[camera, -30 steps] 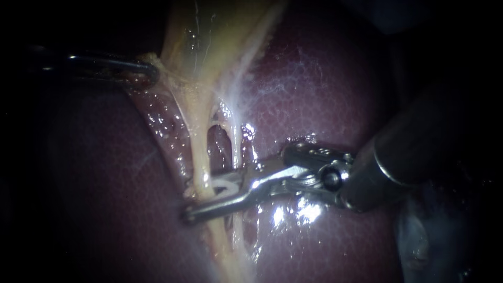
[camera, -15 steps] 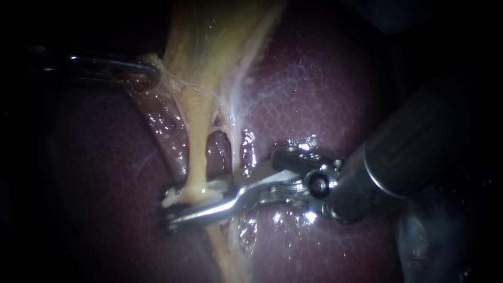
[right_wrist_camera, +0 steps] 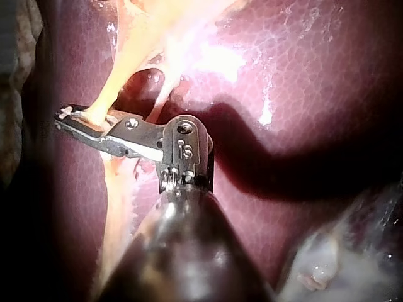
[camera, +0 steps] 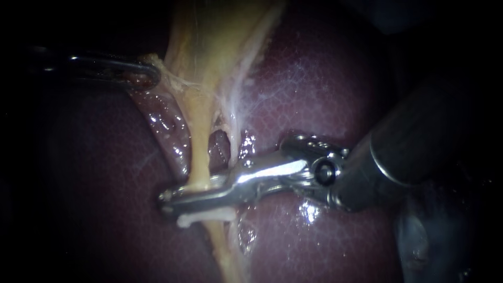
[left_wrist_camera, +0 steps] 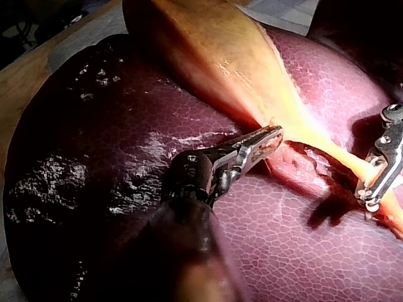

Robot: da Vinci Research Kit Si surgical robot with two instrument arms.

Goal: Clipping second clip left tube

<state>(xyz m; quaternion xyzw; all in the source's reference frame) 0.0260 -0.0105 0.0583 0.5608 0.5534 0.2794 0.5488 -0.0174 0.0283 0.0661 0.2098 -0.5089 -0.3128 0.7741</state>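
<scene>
Dark liver [camera: 325,78] behind. Left instrument [left_wrist_camera: 267,138] pincer grips gallbladder [left_wrist_camera: 208,44], tensing tubes (my guess). Right instrument [camera: 167,202] pincer clenched across left tube [camera: 199,152], white clip [camera: 183,220] showing.

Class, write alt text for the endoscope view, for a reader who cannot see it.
The right instrument has its jaws shut on the left tube, a pale yellow strand, with a white clip showing beneath them. At upper left, the left instrument grips the gallbladder edge over the dark red liver.
</scene>
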